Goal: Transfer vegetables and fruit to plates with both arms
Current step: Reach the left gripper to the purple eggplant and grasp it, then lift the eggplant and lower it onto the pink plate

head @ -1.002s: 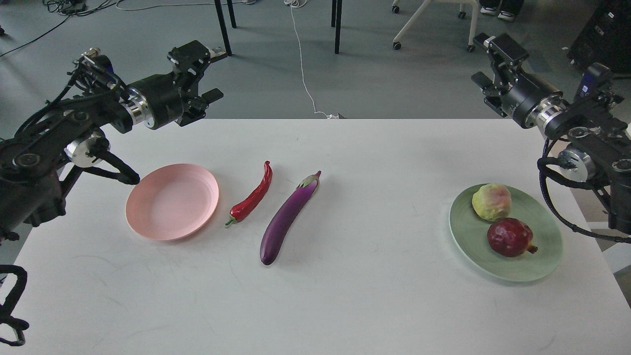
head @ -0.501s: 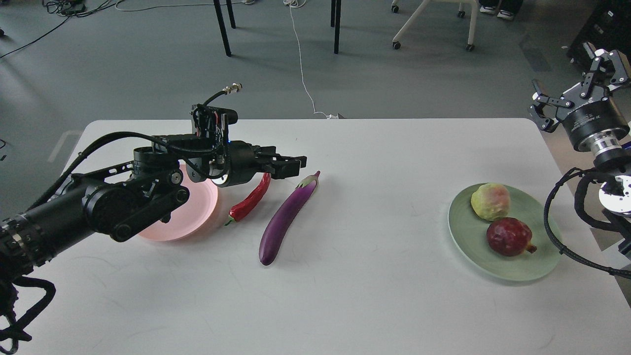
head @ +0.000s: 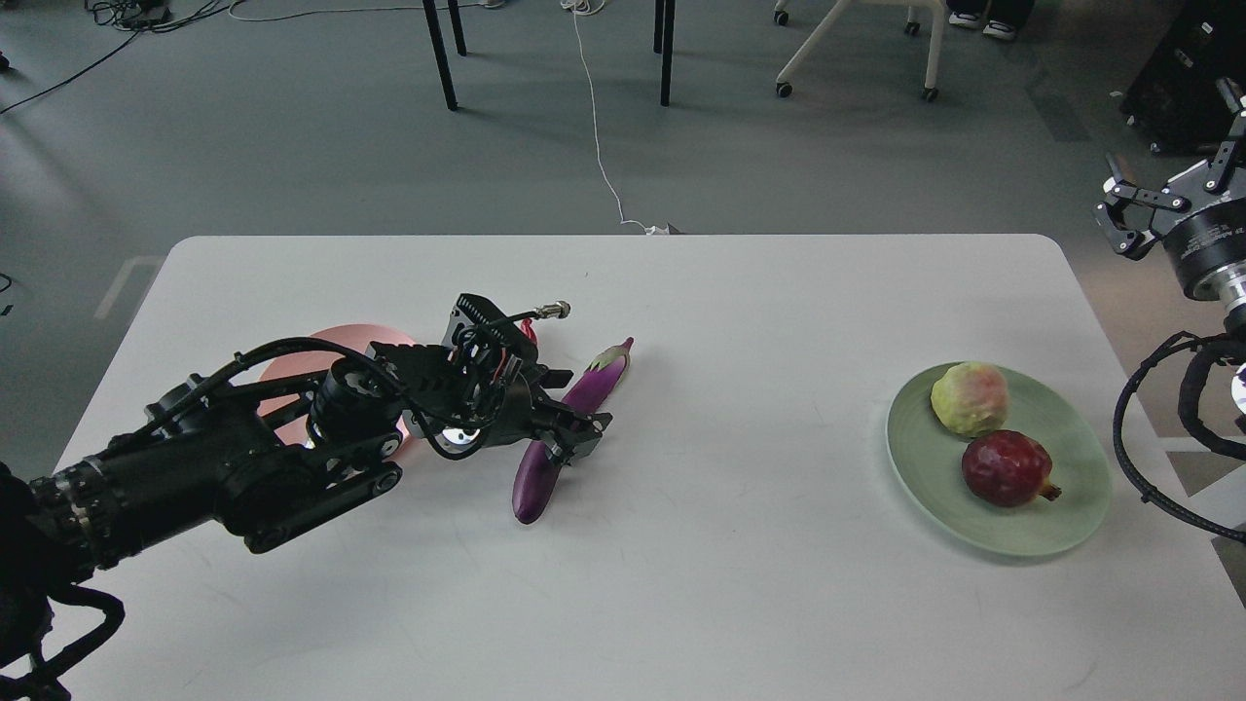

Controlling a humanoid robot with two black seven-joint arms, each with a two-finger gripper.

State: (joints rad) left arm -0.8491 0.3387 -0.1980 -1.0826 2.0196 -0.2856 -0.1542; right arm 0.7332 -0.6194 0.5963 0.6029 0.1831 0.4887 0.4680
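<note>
The purple eggplant (head: pixel 545 467) lies slantwise on the white table (head: pixel 681 584). My left gripper (head: pixel 571 409) is low over its middle, jaws open, one finger on each side of it. The red chili pepper (head: pixel 529 330) is almost wholly hidden behind my left wrist. The pink plate (head: pixel 331 343) shows only as a sliver behind my left arm. The green plate (head: pixel 915 482) at the right holds the yellow-green fruit (head: pixel 969 399) and the pomegranate (head: pixel 1007 467). My right gripper (head: pixel 1168 185) is open and empty, raised off the table's far right corner.
Beyond the table's far edge is grey floor with a white cable (head: pixel 599 146), black table legs (head: pixel 440 54) and a chair base (head: pixel 857 44). A dark cabinet (head: pixel 1183 73) stands at the far right.
My left arm has swung from the far left across the pink plate and dropped onto the eggplant's middle. My right arm has drawn back to the right and up. The produce has not moved.
</note>
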